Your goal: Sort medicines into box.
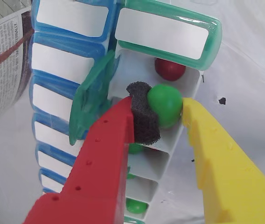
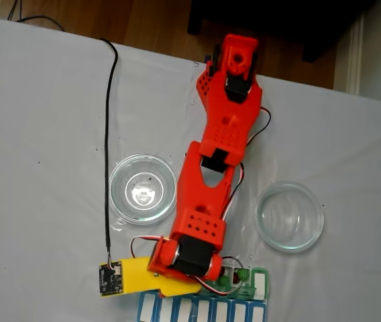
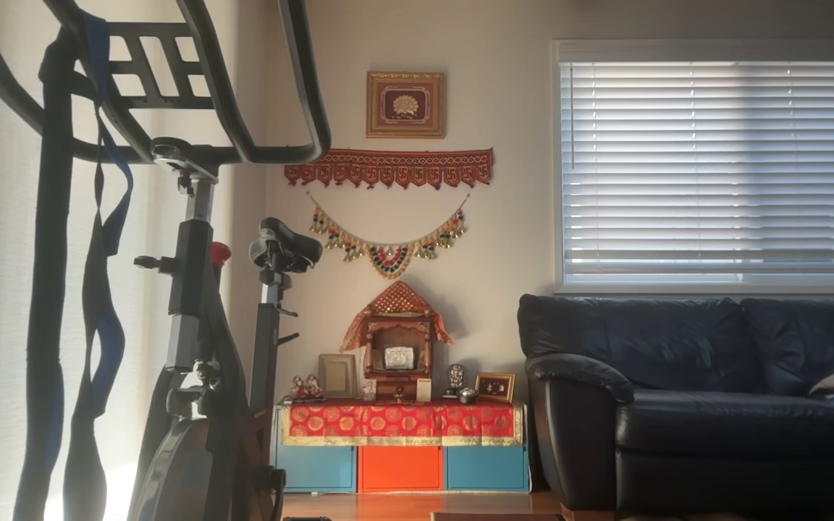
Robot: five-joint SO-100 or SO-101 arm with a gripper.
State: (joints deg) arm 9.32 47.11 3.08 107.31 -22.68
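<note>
Gripper: lower half of the wrist view, red finger with a black foam pad on the left, yellow finger on the right; closed onto a green pill, which touches both the pad and the yellow tip.
Green pill: centre of the wrist view, held just above an open compartment of the box.
Box: runs from bottom centre to upper right of the wrist view; several lids stand open, further green pills lie in the lower compartments.
Red pill: in the compartment just beyond the held pill.
Blue row: left of the box, touching it, white lids shut.
Newspaper: upper left.
Dishes: in the fixed view, left and right of the arm.
</note>
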